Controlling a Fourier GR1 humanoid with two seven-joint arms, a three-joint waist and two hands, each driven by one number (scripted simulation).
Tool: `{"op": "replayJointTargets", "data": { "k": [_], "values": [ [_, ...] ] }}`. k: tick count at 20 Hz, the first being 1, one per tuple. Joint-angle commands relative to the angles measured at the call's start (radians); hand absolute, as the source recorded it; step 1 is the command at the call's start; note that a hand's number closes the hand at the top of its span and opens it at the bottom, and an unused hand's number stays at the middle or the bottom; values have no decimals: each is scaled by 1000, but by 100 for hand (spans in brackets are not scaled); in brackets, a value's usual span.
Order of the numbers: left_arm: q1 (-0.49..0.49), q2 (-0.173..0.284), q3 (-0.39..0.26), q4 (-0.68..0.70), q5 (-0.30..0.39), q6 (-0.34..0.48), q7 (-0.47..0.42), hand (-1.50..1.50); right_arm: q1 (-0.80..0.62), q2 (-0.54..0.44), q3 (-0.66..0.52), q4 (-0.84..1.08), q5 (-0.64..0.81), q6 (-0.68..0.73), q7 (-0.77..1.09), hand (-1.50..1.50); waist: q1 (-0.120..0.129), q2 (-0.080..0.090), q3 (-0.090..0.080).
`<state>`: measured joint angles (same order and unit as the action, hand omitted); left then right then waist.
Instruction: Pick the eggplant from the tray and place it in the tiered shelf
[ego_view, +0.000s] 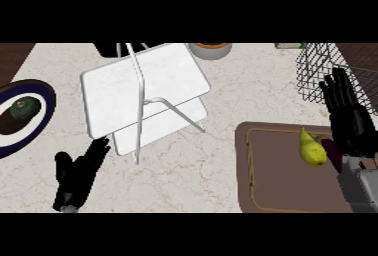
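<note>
Far left, a dark-rimmed plate (29, 131) holds an avocado (24, 108). The left hand (76, 173) rests open beside the white tiered shelf (144, 90). On the brown tray (277, 170) lies a yellow pear (312, 148); the eggplant (331, 150) barely peeks beneath the straight-fingered right hand (348, 117).

A white tiered shelf (144, 92) stands on the tabletop (199, 165); a yellow pear (312, 149) lies in the brown tray (251, 200), beside the open right robot hand (347, 117).
</note>
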<state>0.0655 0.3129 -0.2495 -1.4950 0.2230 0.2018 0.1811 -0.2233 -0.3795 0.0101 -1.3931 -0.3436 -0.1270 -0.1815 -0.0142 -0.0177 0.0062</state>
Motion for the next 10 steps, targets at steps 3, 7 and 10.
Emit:
{"op": "replayJointTargets", "data": {
  "k": [3, 7, 10],
  "values": [
    [-39, 53, 17, -5, -42, -31, -35, 0, 43, -268, -120, 138, 9, 112, 121, -150, 2, 22, -6],
    [-45, 77, -2, -23, -78, -40, -72, 0, 185, -544, -39, 280, 302, 87, 196, -150, -8, 60, -20],
    [-61, 88, -6, 29, -64, -110, -101, 0, 86, -463, -200, 521, 57, 222, 164, 150, 26, 30, -3]
  ]
}}
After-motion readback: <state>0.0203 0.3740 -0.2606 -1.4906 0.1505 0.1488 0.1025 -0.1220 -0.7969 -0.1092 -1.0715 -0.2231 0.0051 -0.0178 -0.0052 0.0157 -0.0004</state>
